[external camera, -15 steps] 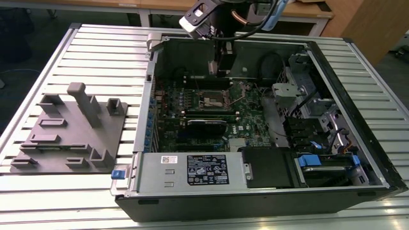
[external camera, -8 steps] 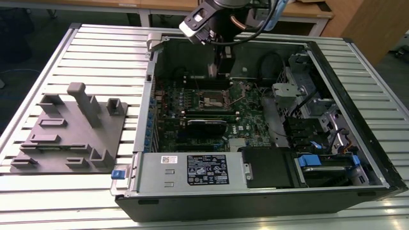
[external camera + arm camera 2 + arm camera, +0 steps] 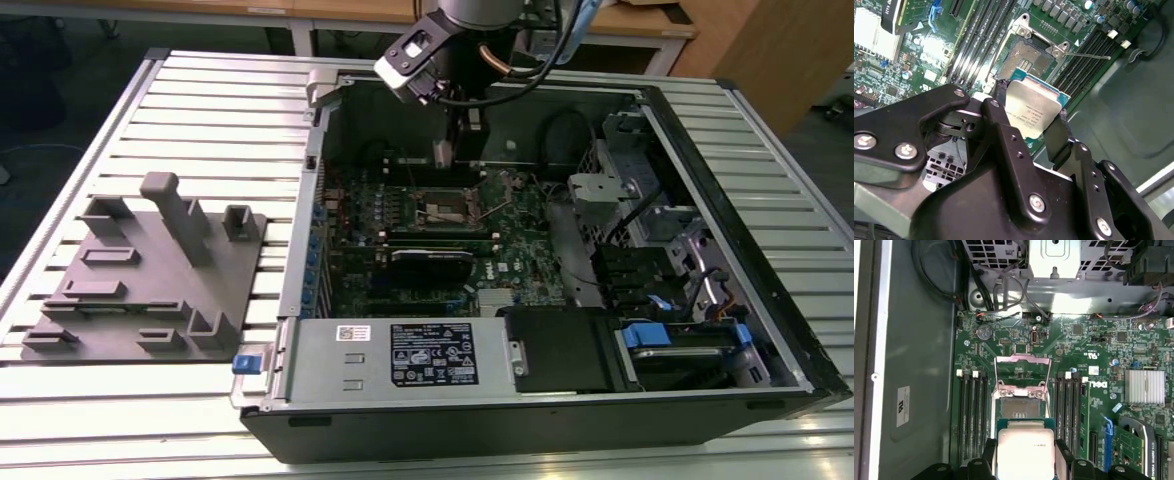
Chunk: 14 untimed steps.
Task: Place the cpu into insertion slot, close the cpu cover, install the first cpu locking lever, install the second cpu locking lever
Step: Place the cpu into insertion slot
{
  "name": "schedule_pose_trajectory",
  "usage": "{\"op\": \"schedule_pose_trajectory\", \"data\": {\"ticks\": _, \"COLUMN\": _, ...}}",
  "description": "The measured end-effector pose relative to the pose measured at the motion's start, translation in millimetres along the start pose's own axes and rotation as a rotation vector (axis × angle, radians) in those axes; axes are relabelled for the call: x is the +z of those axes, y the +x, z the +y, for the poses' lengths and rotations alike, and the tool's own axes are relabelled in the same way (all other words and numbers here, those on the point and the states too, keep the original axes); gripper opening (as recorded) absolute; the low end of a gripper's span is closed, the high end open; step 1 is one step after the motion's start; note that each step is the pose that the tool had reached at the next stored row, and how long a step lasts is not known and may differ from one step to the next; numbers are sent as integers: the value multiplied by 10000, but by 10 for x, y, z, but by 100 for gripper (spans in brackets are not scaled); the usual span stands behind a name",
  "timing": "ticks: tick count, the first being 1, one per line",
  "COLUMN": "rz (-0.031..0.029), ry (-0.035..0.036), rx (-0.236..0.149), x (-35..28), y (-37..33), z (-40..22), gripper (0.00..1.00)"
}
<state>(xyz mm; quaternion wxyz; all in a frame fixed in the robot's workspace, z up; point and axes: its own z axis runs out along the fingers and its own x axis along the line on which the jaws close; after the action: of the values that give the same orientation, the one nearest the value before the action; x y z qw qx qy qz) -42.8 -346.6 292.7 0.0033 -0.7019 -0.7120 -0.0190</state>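
In the exterior view the gripper [image 3: 445, 158] hangs inside the open computer case [image 3: 534, 430], above the insertion slot [image 3: 447, 208], so none of the four steps looks finished. In the second wrist view its fingers clamp two edges of the cpu [image 3: 1033, 112], held clear of the bare socket and hiding part of it. In the first wrist view the cpu cover [image 3: 1022, 358] stands swung open behind the slot, and the thin locking levers are hard to trace.

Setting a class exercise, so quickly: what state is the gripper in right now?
Gripper: shut on the cpu; the slot is empty.
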Motion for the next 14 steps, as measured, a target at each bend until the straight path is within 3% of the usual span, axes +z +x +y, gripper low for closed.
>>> {"op": "schedule_pose_trajectory", "data": {"ticks": 7, "rz": -1, "ry": -5, "rx": -2, "x": 4, "y": 0, "z": 0, "gripper": 54}}
{"op": "schedule_pose_trajectory", "data": {"ticks": 8, "rz": 0, "ry": -28, "rx": -2, "x": 6, "y": 0, "z": 0, "gripper": 54}}
{"op": "schedule_pose_trajectory", "data": {"ticks": 12, "rz": -3, "ry": -251, "rx": -9, "x": 33, "y": -1, "z": 0, "gripper": 54}}
{"op": "schedule_pose_trajectory", "data": {"ticks": 14, "rz": -3, "ry": -290, "rx": -11, "x": 56, "y": -2, "z": -1, "gripper": 54}}
